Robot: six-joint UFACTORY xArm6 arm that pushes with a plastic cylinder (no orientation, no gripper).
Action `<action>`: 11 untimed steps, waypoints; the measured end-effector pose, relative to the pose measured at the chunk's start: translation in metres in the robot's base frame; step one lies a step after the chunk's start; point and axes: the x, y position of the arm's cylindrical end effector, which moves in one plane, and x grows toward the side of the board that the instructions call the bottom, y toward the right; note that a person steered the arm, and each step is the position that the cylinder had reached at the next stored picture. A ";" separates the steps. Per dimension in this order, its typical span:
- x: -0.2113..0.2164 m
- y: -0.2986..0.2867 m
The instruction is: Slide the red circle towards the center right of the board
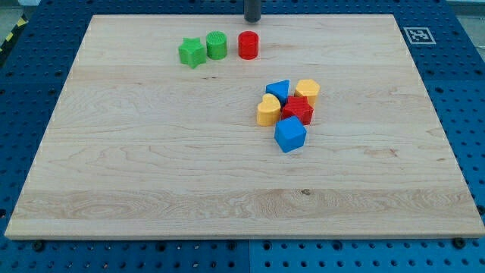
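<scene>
Because the view's top edge cuts off the rod, only its short dark lower end shows, standing upright with my tip [252, 20] at the far edge of the wooden board [151, 189]; how the arm above it is posed cannot be made out. Whether the tip touches the wood is hard to tell. It is a bare rod with nothing to open or close, and it holds nothing and touches no block.

Going from the view's left, a green star [192, 51] lies well to the left of and below my tip, with a green cylinder [217, 45] just beside it on its right. The red circle [248, 45] comes next, almost straight below my tip and near it, a clear gap of bare wood between them. Farther down and slightly to the right of my tip sits a tight cluster: a yellow heart [267, 111], a blue triangle-like block [279, 90], a red star-like block [298, 110], a yellow block [307, 91] and a blue cube [289, 134]. A black-and-white marker [417, 35] sits at the board's far right corner.
</scene>
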 end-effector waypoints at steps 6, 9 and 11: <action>0.052 -0.032; 0.121 0.024; 0.144 0.005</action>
